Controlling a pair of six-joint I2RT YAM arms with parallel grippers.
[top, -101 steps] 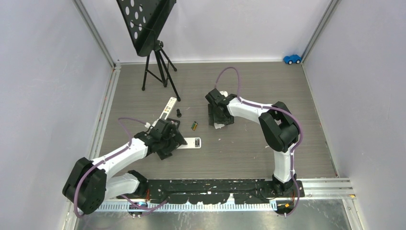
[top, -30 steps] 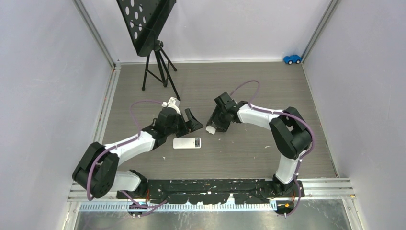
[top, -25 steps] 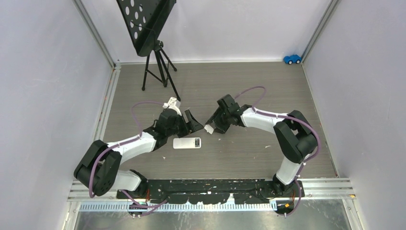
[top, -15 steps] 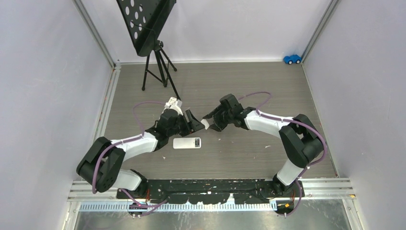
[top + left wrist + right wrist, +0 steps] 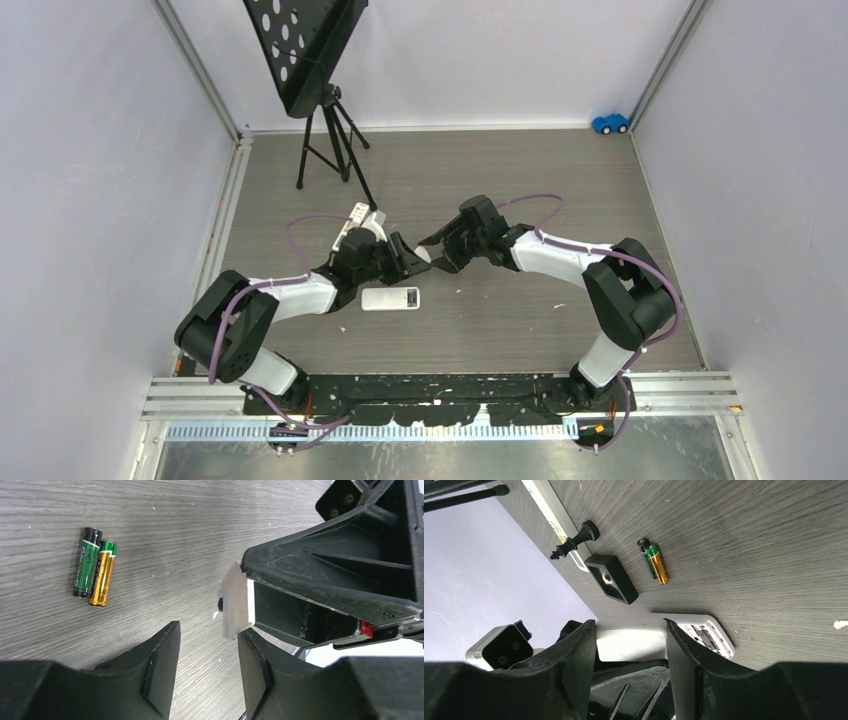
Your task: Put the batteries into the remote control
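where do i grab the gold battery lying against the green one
Likely end to end from above: pinch the gold battery at its two tips. Its long side lies against the green battery, leaving no gap for a finger there, while both ends are clear.

Seen from high above and behind the arm bases, facing down and toward the far side, distant enough to take in the whole table (image 5: 560, 180). From the left wrist: close and low over the tabletop, facing right. From the right wrist: just as close, facing left. Shared by both wrist views: the batteries (image 5: 95, 566) and a white panel (image 5: 237, 607). Shared by top and right wrist: the remote control (image 5: 391, 298).
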